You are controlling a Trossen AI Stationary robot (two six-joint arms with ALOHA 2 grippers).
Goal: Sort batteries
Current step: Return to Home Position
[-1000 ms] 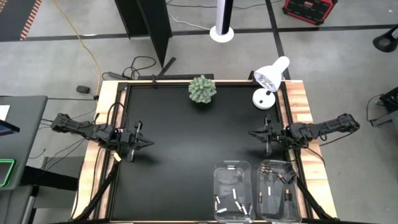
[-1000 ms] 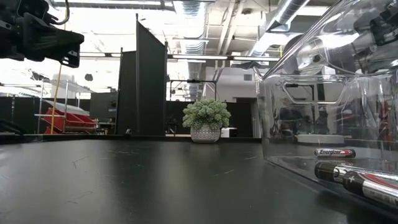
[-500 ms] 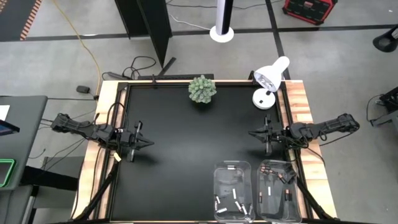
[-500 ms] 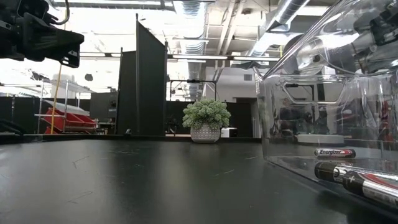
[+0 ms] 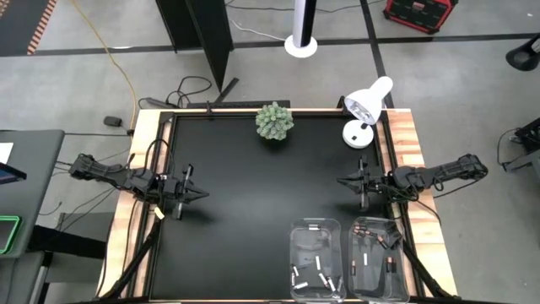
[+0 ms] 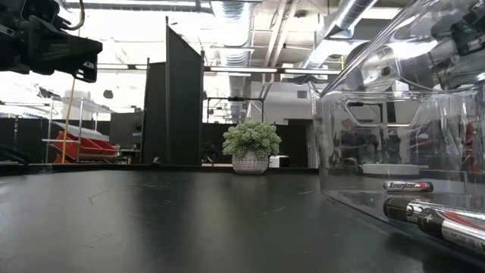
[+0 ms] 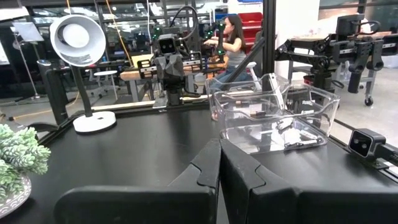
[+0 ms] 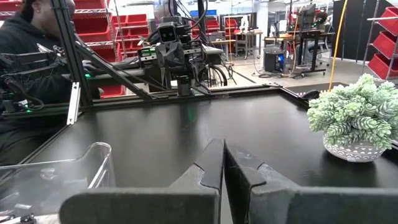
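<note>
- High: left hand (image 5: pixel 201 193) and right hand (image 5: pixel 344 180) hang at opposite table (image 5: pixel 270 194) sides; batteries (image 5: pixel 314 273) lie in the bins (image 5: pixel 293 253)
- Low: silver ones (image 6: pixel 408 186) rest in the near bin (image 6: pixel 341 152)
- Wrists: both hands closed, empty; I judge we're homing, nothing left to pick

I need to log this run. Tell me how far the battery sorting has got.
Done, it seems: the silver batteries lie in the left clear bin, the dark batteries in the right clear bin. In hand: nothing; the left pincer and right pincer are shut and empty at the table's sides. Left: no loose battery shows on the black table, so sorting looks finished.
</note>
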